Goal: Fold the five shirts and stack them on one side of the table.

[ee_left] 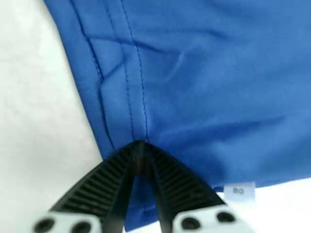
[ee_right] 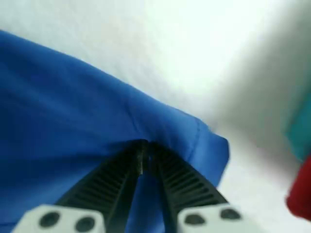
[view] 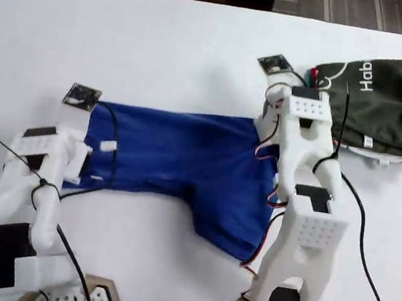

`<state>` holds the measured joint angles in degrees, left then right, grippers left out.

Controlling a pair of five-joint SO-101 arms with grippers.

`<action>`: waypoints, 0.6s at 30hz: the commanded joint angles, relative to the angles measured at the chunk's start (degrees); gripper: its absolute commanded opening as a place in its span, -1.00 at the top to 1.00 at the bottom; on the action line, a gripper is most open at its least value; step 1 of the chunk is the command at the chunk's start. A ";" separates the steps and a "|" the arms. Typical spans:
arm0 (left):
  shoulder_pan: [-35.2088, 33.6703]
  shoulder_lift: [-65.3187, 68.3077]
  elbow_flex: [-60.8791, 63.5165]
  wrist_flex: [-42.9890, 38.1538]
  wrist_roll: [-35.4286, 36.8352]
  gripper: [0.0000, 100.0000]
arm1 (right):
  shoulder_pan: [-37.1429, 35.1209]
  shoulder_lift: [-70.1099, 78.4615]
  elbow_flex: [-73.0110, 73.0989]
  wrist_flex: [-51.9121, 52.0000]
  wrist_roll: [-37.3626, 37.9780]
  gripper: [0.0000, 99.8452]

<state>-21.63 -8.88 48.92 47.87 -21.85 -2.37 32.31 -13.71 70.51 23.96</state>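
A blue shirt [view: 185,163] lies spread across the middle of the white table, partly folded, with one corner hanging toward the front. My left gripper [ee_left: 139,148] is shut on the blue shirt [ee_left: 204,82] at its hemmed left edge, near a small white label [ee_left: 238,191]. My right gripper [ee_right: 145,148] is shut on the blue shirt [ee_right: 63,111] near its right corner. In the high view the left arm [view: 45,168] stands at the shirt's left end and the right arm [view: 302,133] at its right end.
A folded dark green shirt [view: 383,99] tops a stack at the far right of the table, with other colours showing at its edges. Red and teal cloth [ee_right: 301,160] shows beside the right gripper. Bare white table [view: 162,50] lies behind the blue shirt.
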 commanded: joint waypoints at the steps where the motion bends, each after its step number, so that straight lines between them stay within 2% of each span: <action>1: 0.70 -0.18 -0.84 -0.62 0.35 0.95 | -0.04 -3.47 -6.33 6.73 0.00 0.96; 5: 0.70 -0.18 -0.84 -0.62 0.35 0.95 | -1.10 -13.05 -5.19 13.49 0.00 0.96; 8: 0.70 -0.18 -0.84 -0.62 0.35 0.95 | -3.74 -23.43 5.10 15.69 0.00 0.96; 15: 0.70 -0.18 -0.84 -0.62 0.35 0.95 | -12.35 -54.11 48.79 -0.04 0.00 0.96; 18: 0.70 -0.18 -0.84 -0.70 0.35 0.95 | -16.31 -61.05 60.57 -6.02 -0.44 0.96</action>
<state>-21.63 -8.88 48.92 47.87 -21.85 -15.56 -19.30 34.64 69.80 23.96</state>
